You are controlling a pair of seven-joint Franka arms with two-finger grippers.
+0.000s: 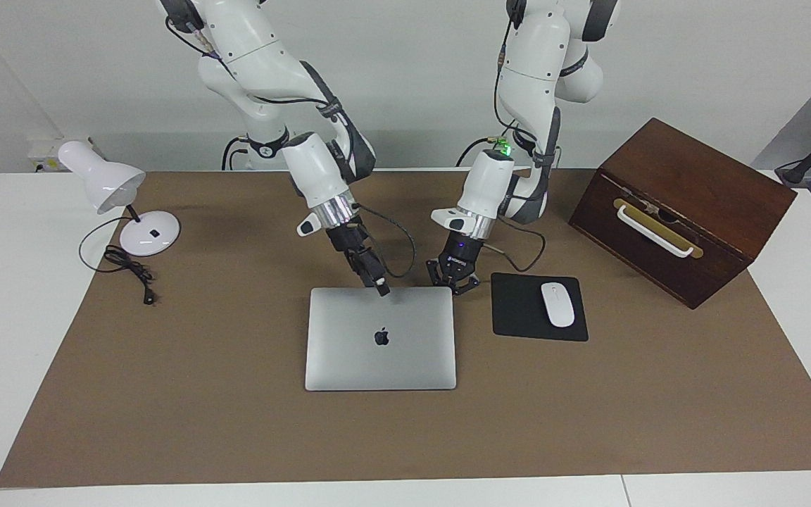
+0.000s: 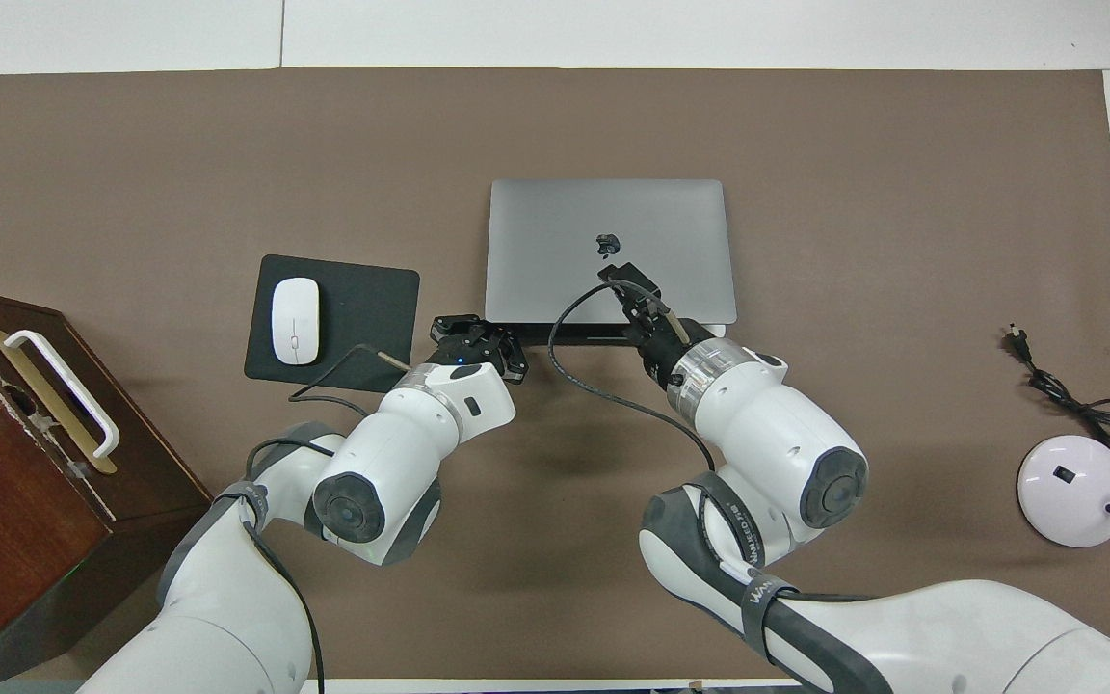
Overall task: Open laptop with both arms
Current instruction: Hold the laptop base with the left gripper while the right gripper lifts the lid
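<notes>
Facing view: your MacBook (image 1: 380, 338) lies slightly ajar mid-table, beside the mouse pad (image 1: 518, 310); left claw (image 1: 454, 283), fingertips together, sits at its robot-side corner, while right claw (image 1: 381, 287) is at the same edge, fingers unreadable. Overhead: right claw (image 2: 624, 280) covers the lid — press there and the base slides instead of opening.

Mouse (image 1: 557, 304) on pad (image 1: 518, 310), beside laptop (image 1: 380, 352)

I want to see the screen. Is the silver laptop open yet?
No, the thin silver-grey metal laptop is only slightly ajar, its lid logo facing up.
</notes>
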